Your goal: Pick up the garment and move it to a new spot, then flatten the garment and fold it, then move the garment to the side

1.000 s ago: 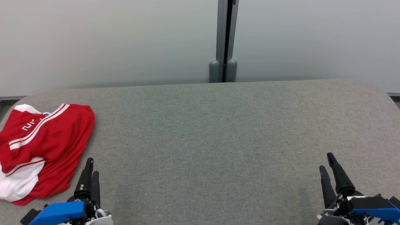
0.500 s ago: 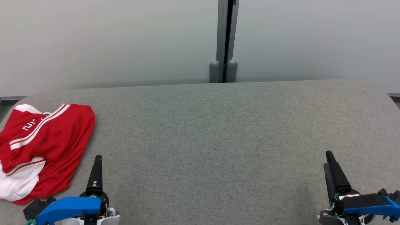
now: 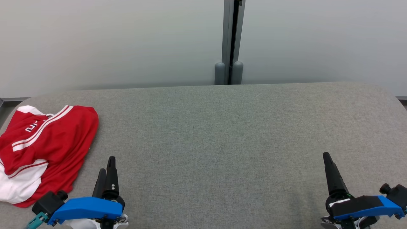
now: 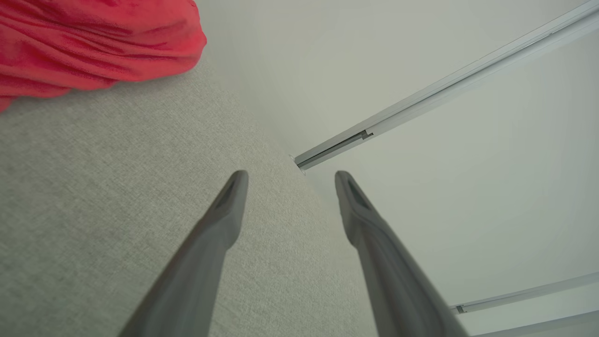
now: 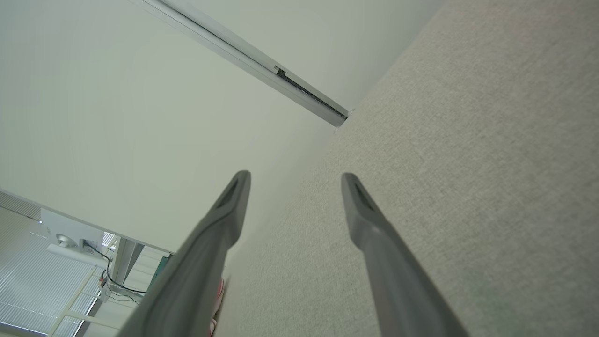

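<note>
Here's the garment [image 3: 47, 149], red with white stripes and a white panel, lying bunched up at the far left end of the grey bench [image 3: 222, 133], close to its left edge. The left gripper [image 3: 106, 164] sits low at the near edge, just to the right of the garment and not touching it. In the left wrist view its two fingers [image 4: 220, 224] stand well apart with nothing between them, a rumpled red fold of the cloth up in the top left corner beyond them. Over on the other side, the right gripper [image 3: 327, 159] hangs over bare bench, well away from the garment. The right wrist view shows its fingers [image 5: 374, 243] spread wide too, holding nothing. Behind the bench runs a pale wall [image 3: 111, 41] split by a grey post [image 3: 232, 41].
</note>
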